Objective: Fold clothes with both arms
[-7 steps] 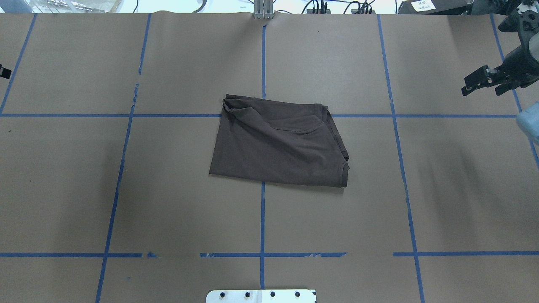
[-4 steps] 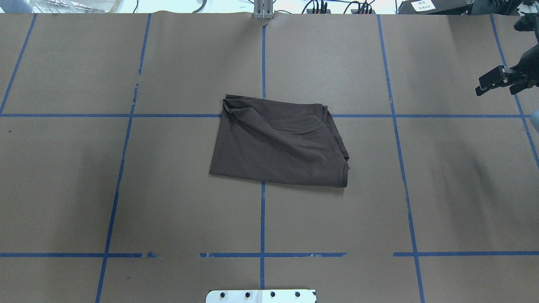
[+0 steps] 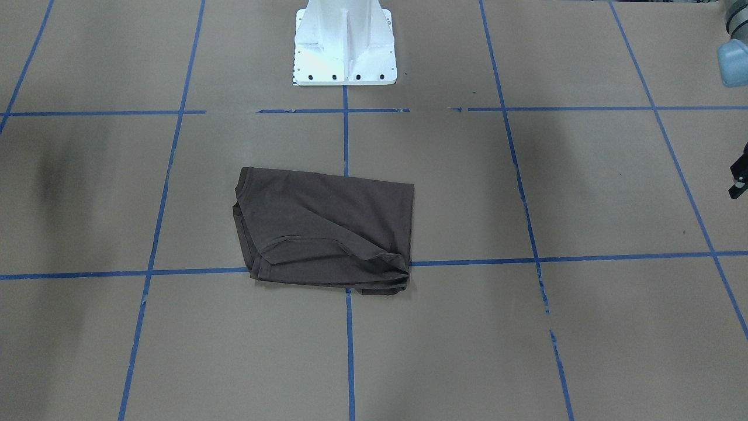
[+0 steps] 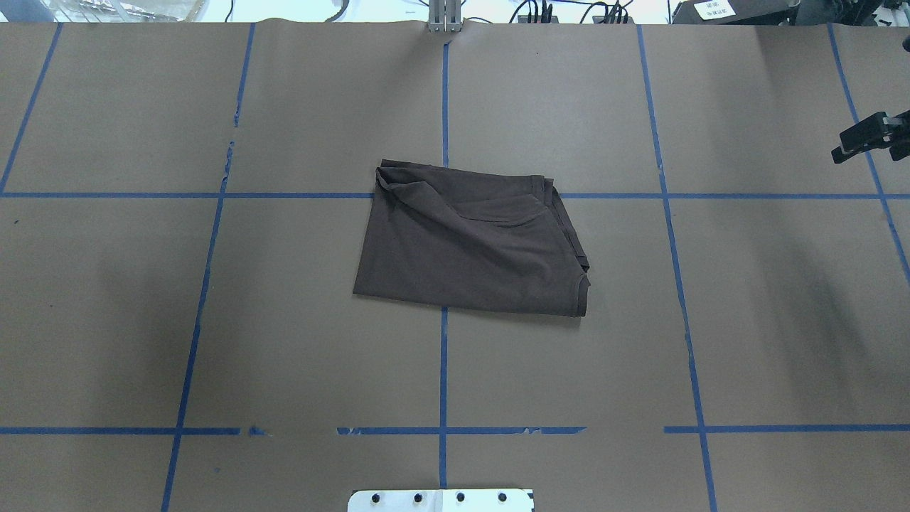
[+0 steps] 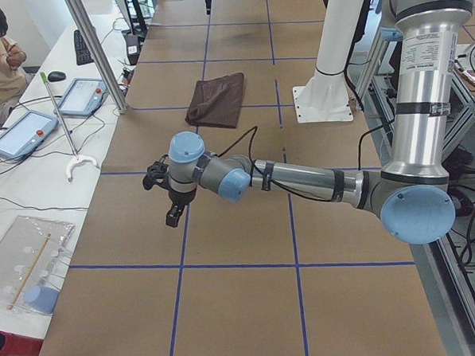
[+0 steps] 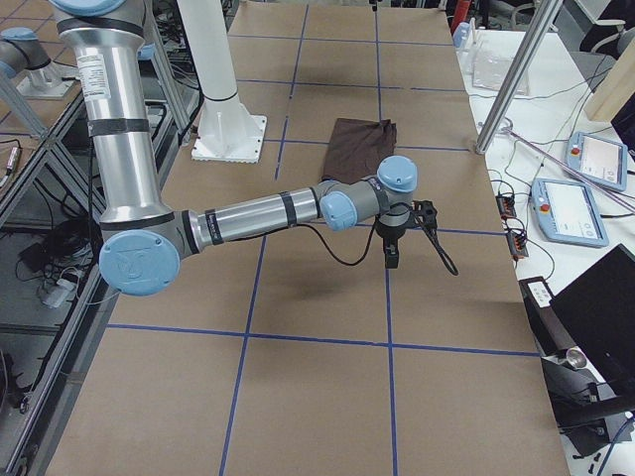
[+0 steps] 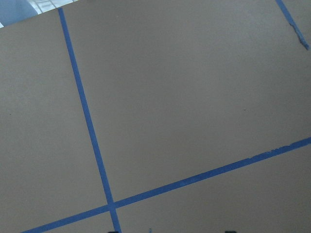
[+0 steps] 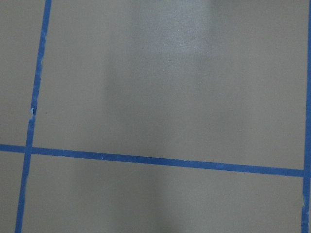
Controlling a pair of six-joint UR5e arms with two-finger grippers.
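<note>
The dark brown T-shirt lies folded into a rough rectangle at the table's middle, with a few wrinkles on top; it also shows in the front view. Neither gripper touches it. My right gripper is empty at the far right edge, partly cut off, and its fingers look apart. My left gripper shows only as a black tip at that view's right edge; in the left side view it hangs empty over bare table. Two dark tips far apart at the left wrist view's bottom edge suggest it is open.
The table is brown paper with a blue tape grid. The white pedestal base stands at the robot's side. A person and tablets are on a side bench. Both wrist views show only bare paper and tape lines.
My right gripper has drawn back to the right, nearly out of the overhead view. The left gripper's tip has left that view's left edge. The T-shirt has not moved.
</note>
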